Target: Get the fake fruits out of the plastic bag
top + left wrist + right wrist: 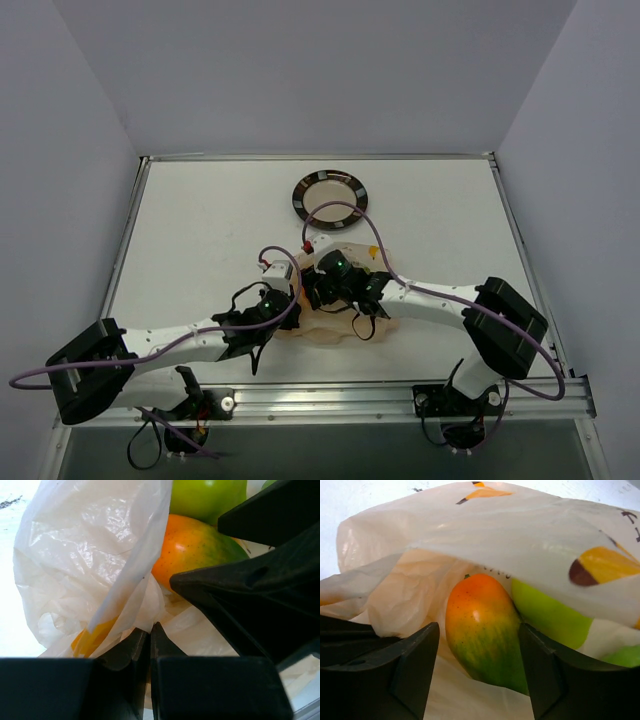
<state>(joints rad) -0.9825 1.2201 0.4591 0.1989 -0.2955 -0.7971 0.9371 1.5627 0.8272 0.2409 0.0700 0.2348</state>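
While the plastic bag (333, 327) lies crumpled on the tabletop (200, 230) midway between the left and right edges and nearer the near edge than the far one, both arms reach inward and meet over it. The left claw (150, 632) is pressed together, pinching a fold of the bag's thin film at its tips, and the film rises from there as a pale sheet with a yellow printed patch. Behind that sheet the mango (195, 545) lies inside the bag, orange on one side and green on the other, with a green fruit (207, 497) touching it on its far side. The right claw (479, 630) is spread wide at the bag's mouth, one finger on either side of the mango; I cannot tell whether either finger touches it. From the right wrist, a yellow-green fruit (545, 612) lies against the mango under the bag's upper layer. A dark-rimmed plate (297, 200) sits beyond the bag, toward the far edge.
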